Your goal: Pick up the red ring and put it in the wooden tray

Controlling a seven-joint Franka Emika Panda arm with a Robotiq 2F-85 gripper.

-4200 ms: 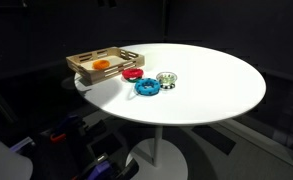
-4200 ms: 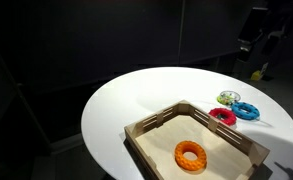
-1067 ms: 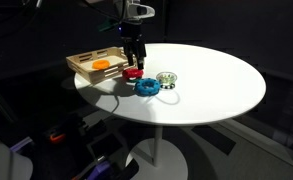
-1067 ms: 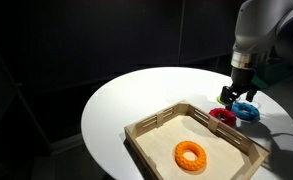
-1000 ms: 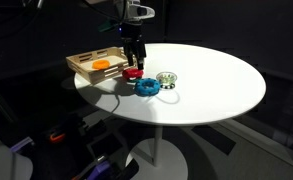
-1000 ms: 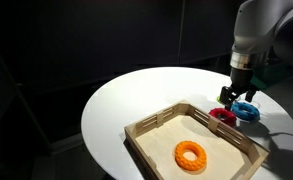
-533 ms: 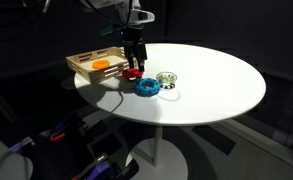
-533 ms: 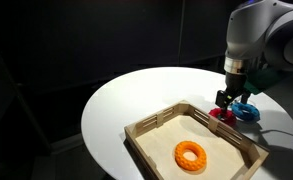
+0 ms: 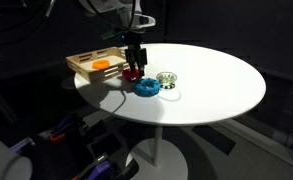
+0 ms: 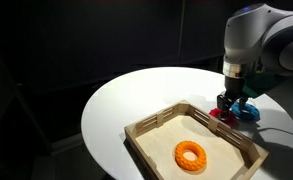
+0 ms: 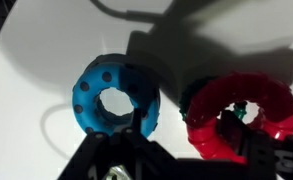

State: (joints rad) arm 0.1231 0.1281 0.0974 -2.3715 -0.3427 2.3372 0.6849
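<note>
The red ring [image 9: 131, 75] lies flat on the white round table just beside the wooden tray [image 9: 86, 66]; both also show in an exterior view, the ring [image 10: 219, 117] and the tray [image 10: 151, 128]. My gripper [image 9: 133, 67] is low over the ring, also in an exterior view [image 10: 226, 104]. In the wrist view the red ring [image 11: 204, 120] sits at the right. My gripper [image 11: 186, 152] is open, one finger outside the ring's band, the other at its hole. A white gap shows between the outer finger and the ring.
A blue ring [image 9: 146, 87] [image 10: 249, 112] [image 11: 116, 97] lies close beside the red one. A small pale ring-like piece [image 9: 167, 78] lies past it. An orange ring [image 9: 102, 64] [image 10: 191, 156] lies in the tray. The table edge [image 9: 106, 108] is near.
The arm came in from out of view and stood over the red ring. Over the last second the gripper has begun to close on it. The rings and tray have not moved.
</note>
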